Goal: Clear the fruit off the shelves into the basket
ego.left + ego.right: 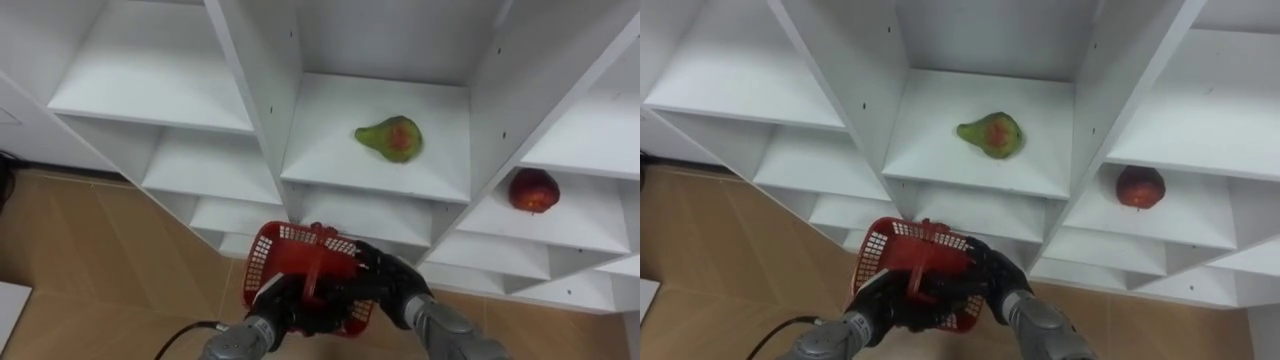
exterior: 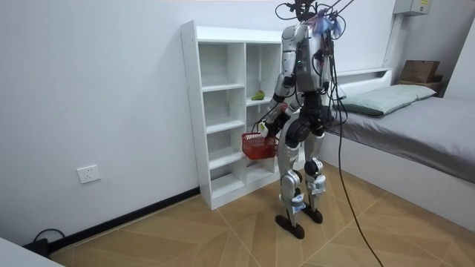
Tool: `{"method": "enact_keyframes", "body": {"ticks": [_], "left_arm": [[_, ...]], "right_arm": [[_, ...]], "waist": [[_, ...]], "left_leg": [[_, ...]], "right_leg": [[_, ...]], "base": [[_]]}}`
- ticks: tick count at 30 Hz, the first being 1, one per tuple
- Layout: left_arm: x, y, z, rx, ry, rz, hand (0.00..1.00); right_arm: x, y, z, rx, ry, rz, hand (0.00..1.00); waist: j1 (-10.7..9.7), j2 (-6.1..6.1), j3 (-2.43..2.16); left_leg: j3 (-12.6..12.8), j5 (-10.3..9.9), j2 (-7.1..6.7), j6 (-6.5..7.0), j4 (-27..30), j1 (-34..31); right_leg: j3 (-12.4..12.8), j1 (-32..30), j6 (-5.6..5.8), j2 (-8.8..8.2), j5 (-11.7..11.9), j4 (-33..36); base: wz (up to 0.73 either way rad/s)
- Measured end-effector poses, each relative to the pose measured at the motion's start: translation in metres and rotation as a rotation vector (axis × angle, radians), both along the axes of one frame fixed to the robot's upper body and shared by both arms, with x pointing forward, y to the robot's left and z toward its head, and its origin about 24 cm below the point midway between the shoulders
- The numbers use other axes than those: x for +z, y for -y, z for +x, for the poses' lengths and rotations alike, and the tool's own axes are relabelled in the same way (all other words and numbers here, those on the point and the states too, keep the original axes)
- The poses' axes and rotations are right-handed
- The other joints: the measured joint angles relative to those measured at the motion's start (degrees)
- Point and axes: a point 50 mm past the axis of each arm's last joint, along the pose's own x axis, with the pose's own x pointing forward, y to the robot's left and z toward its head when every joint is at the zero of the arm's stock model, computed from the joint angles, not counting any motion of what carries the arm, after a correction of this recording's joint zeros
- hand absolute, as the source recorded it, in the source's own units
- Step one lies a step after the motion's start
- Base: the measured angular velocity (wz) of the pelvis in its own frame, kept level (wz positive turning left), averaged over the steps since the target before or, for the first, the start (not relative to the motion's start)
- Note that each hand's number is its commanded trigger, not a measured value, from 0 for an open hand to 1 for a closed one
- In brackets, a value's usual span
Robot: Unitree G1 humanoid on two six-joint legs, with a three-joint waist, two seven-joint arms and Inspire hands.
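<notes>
Closest to us, at six o'clock, both hands are at the red basket [image 1: 275, 255]. Our left hand [image 1: 283, 303] comes in from seven o'clock and curls about the handle. Our right hand [image 1: 387, 277] comes in from five o'clock and rests open against the basket. What we see of the basket's inside holds no fruit. We stand upright, close before the white closet [image 1: 255, 90].

The fruit is on the shelves. A green pear [image 1: 390, 138] with a red blush lies on its side at one o'clock from the basket, alone in the middle compartment. A red fruit [image 1: 533, 190] sits at two o'clock, one shelf lower in the right-hand compartment, beyond the upright panel [image 1: 490, 130].

The first risk, as we judge it, is that both hands are at the basket. To pick anything, one hand must reach out, and we cannot tell which one bears the weight. If the wrong one opens, the basket may swing, tip or drop.

The pear is the second worry. It is rounded and lies loose, so a glancing touch could roll it toward the back of the compartment at twelve o'clock, or off the front edge onto the floor.

Third, the basket hangs just below the shelf fronts, so raising it carelessly could knock it against a shelf edge.

Last, the red fruit lies behind that panel, so a straight reach from here could strike the panel with the forearm.
</notes>
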Motion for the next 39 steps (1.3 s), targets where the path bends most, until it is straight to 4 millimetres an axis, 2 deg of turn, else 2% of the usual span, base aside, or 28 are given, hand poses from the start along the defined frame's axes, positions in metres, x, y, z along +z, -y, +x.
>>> {"method": "enact_keyframes", "body": {"ticks": [4,8,10,12,14,16,18,21,26,29,34,37,39], "left_arm": [[-0.003,-0.003,-0.003,0.001,-0.013,0.014,1.00],[-0.008,-0.016,-0.011,0.014,-0.030,0.064,1.00],[-0.009,-0.023,-0.012,0.046,-0.031,0.089,1.00],[-0.013,-0.035,-0.019,0.095,-0.042,0.128,1.00],[-0.015,-0.044,-0.023,0.124,-0.050,0.158,1.00],[-0.015,-0.051,-0.024,0.134,-0.045,0.188,1.00],[-0.012,-0.057,-0.022,0.123,-0.019,0.233,1.00],[-0.012,-0.063,-0.023,0.118,-0.012,0.262,1.00],[-0.011,-0.066,-0.022,0.137,-0.001,0.276,1.00],[-0.012,-0.072,-0.024,0.142,-0.001,0.302,1.00],[-0.012,-0.078,-0.025,0.128,0.004,0.336,1.00],[-0.010,-0.085,-0.024,0.173,0.007,0.333,1.00],[-0.010,-0.089,-0.024,0.193,0.004,0.335,1.00]], "right_arm": [[-0.001,0.004,-0.001,0.027,0.008,-0.036,0.00],[-0.001,0.008,-0.009,0.106,0.044,-0.105,0.00],[-0.002,0.012,-0.013,0.131,0.052,-0.145,0.00],[-0.002,0.016,-0.024,0.185,0.081,-0.193,0.00],[0.002,0.019,-0.030,0.212,0.117,-0.219,0.00],[0.007,0.022,-0.032,0.262,0.164,-0.272,0.00],[0.013,0.021,-0.034,0.352,0.227,-0.357,0.00],[0.023,0.019,-0.033,0.448,0.323,-0.468,0.00],[0.041,0.014,-0.027,0.571,0.471,-0.600,0.00],[0.051,0.009,-0.026,0.586,0.528,-0.614,0.00],[0.079,0.005,-0.024,0.630,0.676,-0.663,0.00],[0.097,-0.001,-0.019,0.628,0.777,-0.685,0.00],[0.104,-0.004,-0.018,0.622,0.809,-0.680,0.00]], "waist": [[0.05,0.06,-0.06],[0.05,0.05,-0.25],[0.09,-0.08,-0.55],[0.17,-0.56,-1.36],[-0.15,-0.78,-1.44],[-0.35,-1.50,-1.67],[0.01,-2.92,-2.02],[-0.12,-4.51,-1.98],[0.06,-6.00,-1.67],[0.38,-6.91,-1.34],[1.20,-7.66,-1.23],[1.58,-8.62,-1.26],[1.59,-9.37,-0.97]], "left_leg": [[-0.21,0.01,0.03,0.01,0.03,0.25],[-0.13,0.01,0.01,0.01,0.01,0.66],[0.00,0.01,0.01,0.00,-0.02,0.74],[0.33,0.01,0.07,0.00,-0.27,1.66],[0.50,0.02,0.05,0.02,-0.85,3.07],[0.90,0.02,0.05,0.03,-0.97,3.81],[1.46,0.03,0.01,0.02,-0.96,4.39],[1.61,0.03,0.04,0.01,-0.91,5.03],[1.42,0.02,0.02,0.02,-1.06,5.95],[1.56,0.02,0.05,0.01,-1.32,6.14],[1.85,0.02,0.10,0.01,-2.03,6.54],[1.90,0.02,0.10,0.01,-2.85,7.47],[1.89,0.01,0.08,0.00,-3.02,8.12]], "right_leg": [[-0.03,0.23,0.00,-0.03,0.00,-0.01],[-0.05,0.81,0.00,0.04,0.00,-0.31],[-0.07,0.83,0.00,0.00,0.00,-0.29],[0.19,1.40,0.00,-0.10,-0.01,-0.08],[0.24,2.48,0.06,-0.12,-0.04,-0.13],[0.42,3.18,0.08,-0.07,-0.09,-0.29],[1.27,3.69,-0.01,-0.10,-0.16,-0.47],[1.59,4.38,-0.01,-0.02,-0.17,-0.53],[1.78,5.86,0.16,0.60,0.11,-1.56],[2.15,5.76,0.11,0.76,0.14,-1.50],[3.24,5.50,0.08,0.89,0.16,-1.56],[4.16,5.73,0.08,1.06,0.16,-1.55],[4.66,6.29,0.10,1.09,0.18,-1.70]], "base": [[0.00],[0.00],[-0.02],[-0.07],[-0.06],[-0.07],[-0.08],[-0.05],[0.03],[-0.02],[-0.08],[-0.13],[-0.03]]}}
